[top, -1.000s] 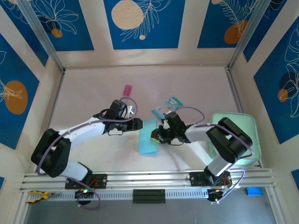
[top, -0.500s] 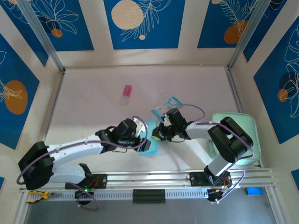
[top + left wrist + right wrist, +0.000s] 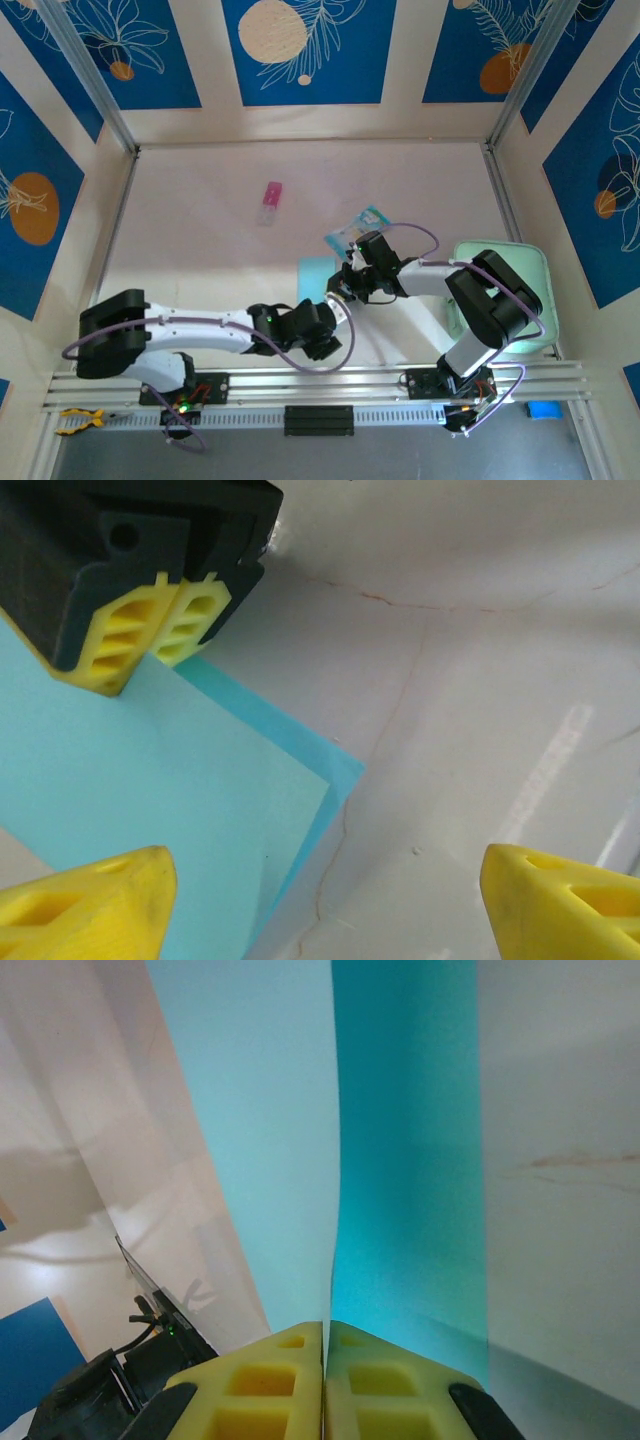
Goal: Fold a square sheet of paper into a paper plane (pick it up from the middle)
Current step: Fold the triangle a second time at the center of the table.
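The square sheet of paper (image 3: 314,272) is light blue and lies folded into a narrow two-layer strip on the table; no pointed paper plane is in view. My right gripper (image 3: 339,288) is shut on the strip's right edge. In the right wrist view the paper (image 3: 300,1140) runs up and away from the closed right gripper (image 3: 325,1380). My left gripper (image 3: 322,338) hovers low over the strip's near end. Its yellow fingers (image 3: 95,905) stand wide apart, so the left gripper (image 3: 325,905) is open. The paper's corner (image 3: 150,780) and bare table lie below it.
A teal-and-clear packet (image 3: 357,228) lies just behind the right gripper. A small pink item (image 3: 270,202) sits farther back on the left. A mint-green bin (image 3: 515,262) lies at the right under the right arm. Walls enclose the table.
My left arm has swung from the strip's left side down to its near end, and its fingers have spread wider. The right gripper has closed fully on the paper's edge.
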